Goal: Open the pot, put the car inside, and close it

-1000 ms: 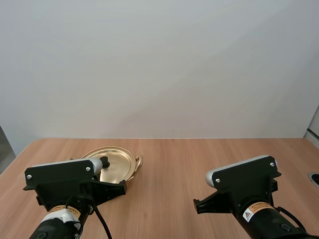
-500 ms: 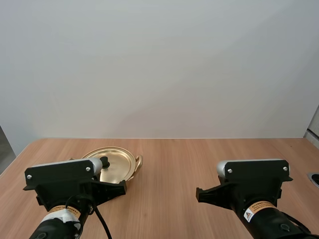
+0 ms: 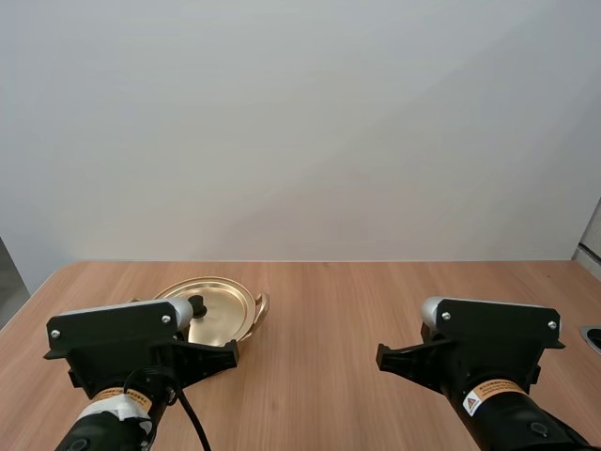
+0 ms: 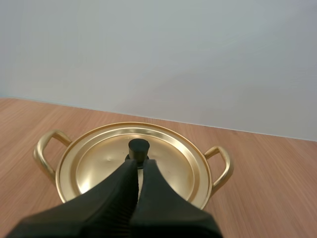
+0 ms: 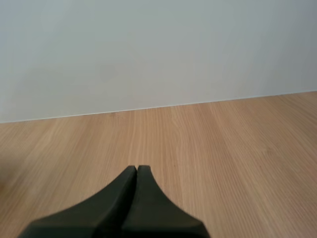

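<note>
— Left gripper [image 4: 140, 166]: shut or spread?
— Pressed together, tips just short of the lid [image 4: 168, 163] knob [image 4: 138, 148].
— The pot [image 3: 262, 306]?
— Lidded, table's [image 5: 223, 148] left side. Right gripper [image 5: 137, 169] is closed too, over bare wood.

The round golden metal pot [image 4: 228, 167] has a polished, glossy sheen, and its smooth golden metal lid [image 4: 171, 166] mirrors soft light. The small black lid knob [image 4: 138, 148] looks like matt plastic. The light brown wooden tabletop [image 5: 223, 148] shows fine straight grain under a smooth, low-sheen finish. The left gripper [image 4: 138, 166] and right gripper [image 5: 136, 169] look like matt black plastic.
</note>
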`<act>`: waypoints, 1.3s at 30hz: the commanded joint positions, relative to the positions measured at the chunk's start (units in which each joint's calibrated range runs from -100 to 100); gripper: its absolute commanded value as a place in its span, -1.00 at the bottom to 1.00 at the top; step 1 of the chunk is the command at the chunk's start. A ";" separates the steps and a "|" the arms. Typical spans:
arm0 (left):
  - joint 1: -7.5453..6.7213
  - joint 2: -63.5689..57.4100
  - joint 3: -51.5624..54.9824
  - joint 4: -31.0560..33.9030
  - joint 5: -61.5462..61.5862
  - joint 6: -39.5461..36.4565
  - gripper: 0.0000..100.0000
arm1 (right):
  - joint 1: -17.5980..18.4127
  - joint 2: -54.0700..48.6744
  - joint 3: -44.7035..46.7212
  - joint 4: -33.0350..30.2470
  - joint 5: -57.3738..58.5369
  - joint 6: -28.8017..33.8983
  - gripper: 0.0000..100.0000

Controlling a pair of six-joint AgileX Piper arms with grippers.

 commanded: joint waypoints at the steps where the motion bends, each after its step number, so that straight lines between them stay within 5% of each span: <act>1: 0.05 0.00 0.00 0.00 0.13 -0.03 -0.83 | -0.12 0.00 0.00 0.04 0.06 0.01 -1.00; 32: 0.05 0.00 0.00 0.00 0.13 -0.03 -0.83 | -0.13 0.00 0.00 0.04 3.93 0.01 -1.00; 39: 0.05 0.00 0.00 0.00 0.13 -0.03 -0.83 | -0.13 0.00 0.00 -4.45 -1.79 -0.74 -1.00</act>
